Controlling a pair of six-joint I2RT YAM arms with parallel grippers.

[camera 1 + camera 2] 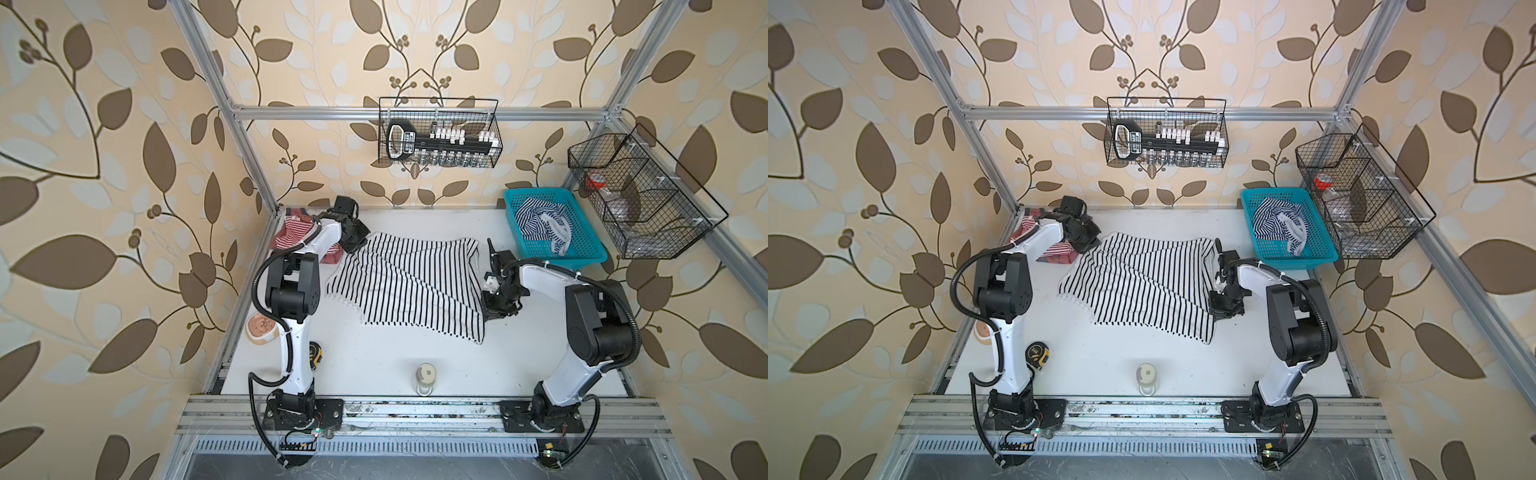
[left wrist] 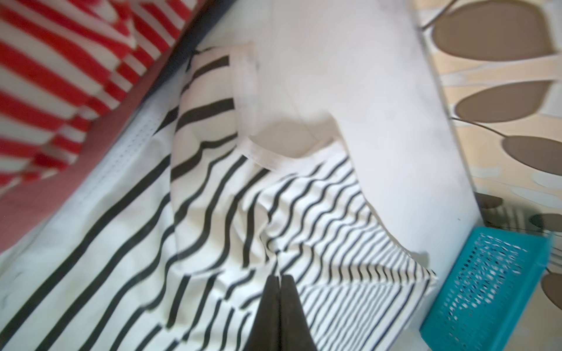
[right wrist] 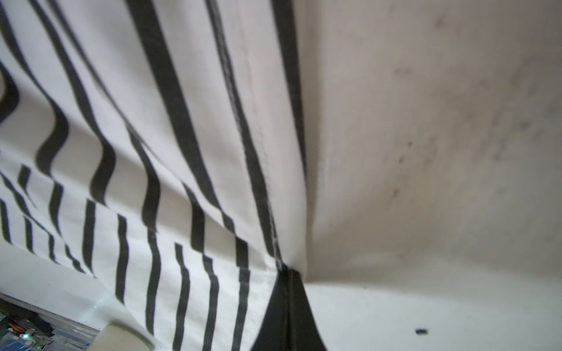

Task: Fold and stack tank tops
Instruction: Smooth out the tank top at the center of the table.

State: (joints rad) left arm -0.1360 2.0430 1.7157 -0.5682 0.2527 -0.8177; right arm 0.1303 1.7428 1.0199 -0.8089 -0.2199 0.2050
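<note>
- The black-striped tank top [image 1: 407, 286] is spread on the bench [image 1: 374, 361] between the arms.
- The jaws of the left gripper [image 2: 279, 278] are closed on its far left corner.
- The jaws of the right gripper [image 3: 287, 270] are pinched shut on its right edge.
- The navy-striped tank top [image 1: 540, 224] is seen inside the blue basket [image 1: 557, 259].

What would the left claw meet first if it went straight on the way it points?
The black-and-white striped top, right at the tips of the shut left claw; depth beyond it is unclear.
</note>
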